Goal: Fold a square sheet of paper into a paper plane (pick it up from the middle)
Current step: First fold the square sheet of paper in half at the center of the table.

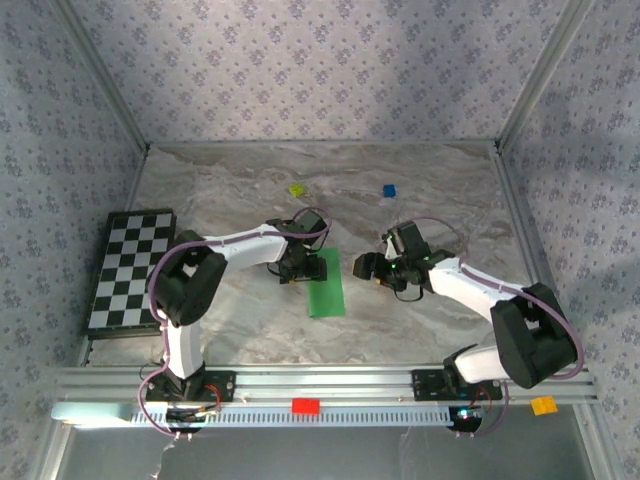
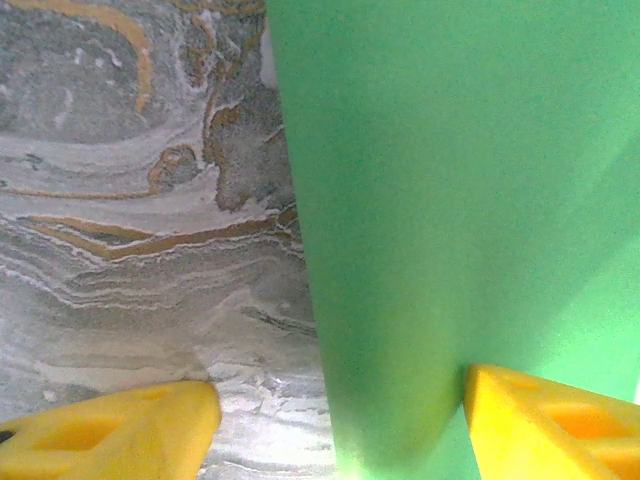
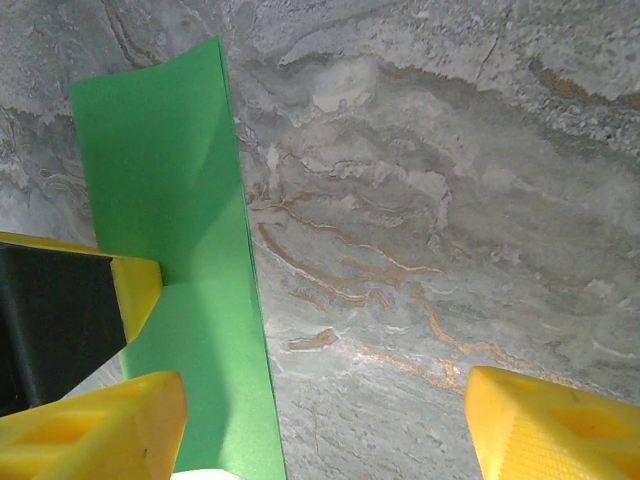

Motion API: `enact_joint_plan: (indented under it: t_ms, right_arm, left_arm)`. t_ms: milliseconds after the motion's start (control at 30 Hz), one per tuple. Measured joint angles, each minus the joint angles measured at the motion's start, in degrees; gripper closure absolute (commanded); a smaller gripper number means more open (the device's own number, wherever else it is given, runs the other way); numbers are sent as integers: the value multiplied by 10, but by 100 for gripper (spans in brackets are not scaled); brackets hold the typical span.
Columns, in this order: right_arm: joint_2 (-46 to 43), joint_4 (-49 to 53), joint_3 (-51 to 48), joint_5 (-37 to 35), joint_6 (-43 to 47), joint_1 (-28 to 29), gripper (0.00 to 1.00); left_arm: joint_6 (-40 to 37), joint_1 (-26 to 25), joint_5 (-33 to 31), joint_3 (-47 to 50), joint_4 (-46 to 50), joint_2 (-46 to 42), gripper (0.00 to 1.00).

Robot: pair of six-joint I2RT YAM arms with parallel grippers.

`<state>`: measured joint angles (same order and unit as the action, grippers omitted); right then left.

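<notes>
White links, black joints on left arm (image 1: 240,245), right arm (image 1: 470,285); purple cables (image 1: 150,290); yellow wedge-shaped jaws.

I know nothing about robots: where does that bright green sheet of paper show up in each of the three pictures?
Top external: the green sheet of paper lies near the middle of the marbled tabletop.
Left wrist: it covers the right half.
Right wrist: a strip down the left side.
Shared landmark: the marbled tabletop, beneath the paper in all three.

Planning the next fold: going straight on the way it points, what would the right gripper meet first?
Probably the bare marble table, just beside the green paper; depth is unclear.
</notes>
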<state>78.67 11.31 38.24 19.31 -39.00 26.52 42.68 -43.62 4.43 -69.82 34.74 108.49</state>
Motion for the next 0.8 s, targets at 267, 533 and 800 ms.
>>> enact_joint_plan:
  t_ms: [267,533,800]
  right_arm:
    - [3,0,5,0,0,2,24]
    - [10,-13,5,10,-7,5,45]
    - [50,-32,25,29,-17,25,75]
  left_arm:
    - [0,0,0,-2,2,1,30]
    - [0,0,0,-2,2,1,30]
    - [0,0,0,-2,2,1,30]
